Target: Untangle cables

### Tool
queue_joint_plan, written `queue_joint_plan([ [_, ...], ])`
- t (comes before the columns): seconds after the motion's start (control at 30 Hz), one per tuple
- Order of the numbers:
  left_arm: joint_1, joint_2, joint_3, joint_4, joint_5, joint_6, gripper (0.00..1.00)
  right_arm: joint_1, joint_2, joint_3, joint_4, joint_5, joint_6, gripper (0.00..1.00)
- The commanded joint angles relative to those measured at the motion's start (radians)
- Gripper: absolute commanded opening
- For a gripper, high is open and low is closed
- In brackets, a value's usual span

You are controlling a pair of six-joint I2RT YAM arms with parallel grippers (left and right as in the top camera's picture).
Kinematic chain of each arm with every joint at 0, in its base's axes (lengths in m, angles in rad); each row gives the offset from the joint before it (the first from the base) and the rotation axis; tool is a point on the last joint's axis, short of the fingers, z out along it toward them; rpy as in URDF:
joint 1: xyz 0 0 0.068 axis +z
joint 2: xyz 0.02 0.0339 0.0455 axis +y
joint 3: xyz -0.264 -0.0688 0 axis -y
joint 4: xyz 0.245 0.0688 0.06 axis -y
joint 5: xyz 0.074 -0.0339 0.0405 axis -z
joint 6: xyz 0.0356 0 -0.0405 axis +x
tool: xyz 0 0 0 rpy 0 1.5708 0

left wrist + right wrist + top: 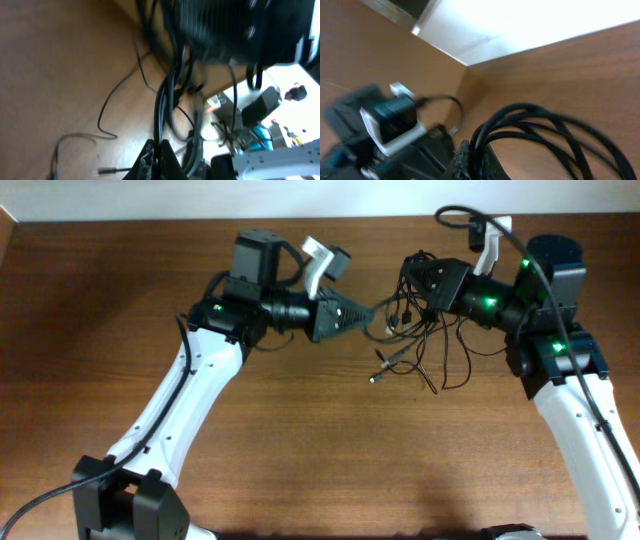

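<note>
The thin black cables hang in a tangled bunch between my two grippers at the back middle of the table, with loose ends and small plugs hanging in the air over the wood at the front of the bunch. My left gripper is shut on a strand at the bunch's left side; the left wrist view shows the cable pinched between its fingers. My right gripper is shut on several looped strands at the bunch's top right; the right wrist view shows the loops rising from its fingers.
The wooden table spreads in front of the bunch. A plug end hangs in the air below the tangle. The table's back edge and a white wall are close behind both grippers.
</note>
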Motion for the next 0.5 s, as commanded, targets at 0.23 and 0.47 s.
queue_joint_plan([
  [0.23,-0.135,-0.036,0.011,-0.076,-0.244,-0.102,0.00,-0.097,-0.007,0.004,0.565,-0.080,0.203,0.04],
  [0.47,-0.176,-0.036,0.011,-0.094,-0.386,-0.103,0.00,-0.172,0.010,0.003,-0.149,0.265,-0.048,0.17],
])
